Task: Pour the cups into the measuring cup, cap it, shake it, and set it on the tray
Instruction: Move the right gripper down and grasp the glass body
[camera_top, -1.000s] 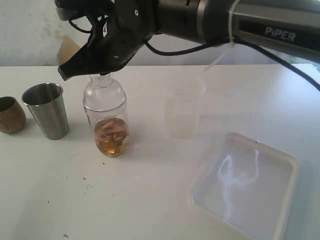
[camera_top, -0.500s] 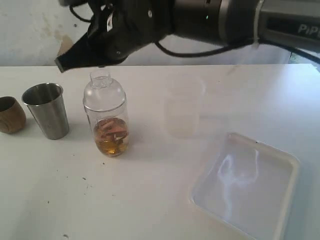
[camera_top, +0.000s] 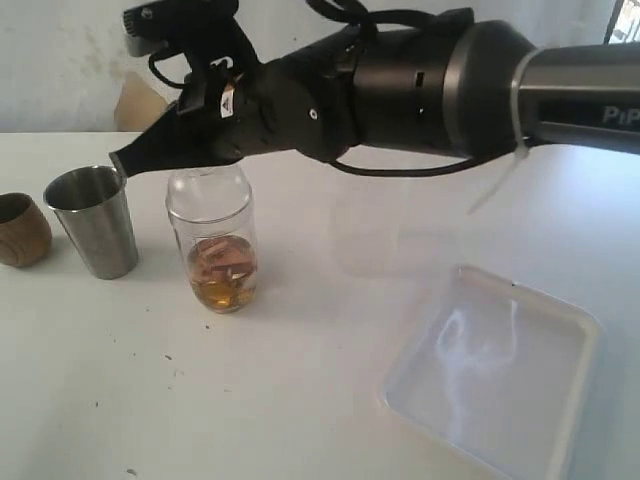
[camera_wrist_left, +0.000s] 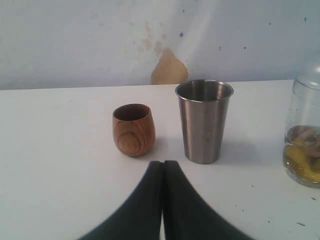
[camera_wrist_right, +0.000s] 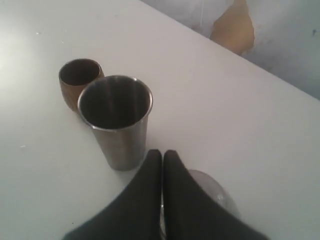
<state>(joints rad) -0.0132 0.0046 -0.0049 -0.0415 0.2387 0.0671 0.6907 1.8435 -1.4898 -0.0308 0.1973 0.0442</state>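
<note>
Since a second ago the right gripper (camera_top: 118, 160) has risen from above the spout of the dome lid (camera_top: 207, 192), then come down again and reached further across. Its dark body now covers the spout in the exterior view. We see no shift in any vessel.

Right gripper: both fingers pressed together, nothing between them. The tips hang in the air over the gap between the steel tumbler (camera_top: 92, 222) and the lid. From the right wrist the dome shows just under the fingers.

Left gripper (camera_wrist_left: 163, 165): fingers likewise pressed flat together, empty, well above the table (camera_top: 300, 400) and pointing between the wooden cup (camera_wrist_left: 132, 130) and the tumbler.

Measuring cup (camera_top: 222, 270): upright on the table, lid seated, with amber liquid and brownish pieces in its lower part. It stands just right of the tumbler, not touching it. The wooden cup sits left of the tumbler, at the edge of the exterior view.

Frosted cup (camera_top: 368, 235): upright, further right, apart from the measuring cup.

Tray (camera_top: 585, 335): flat at the near right, well apart from the measuring cup, which is not yet on it
</note>
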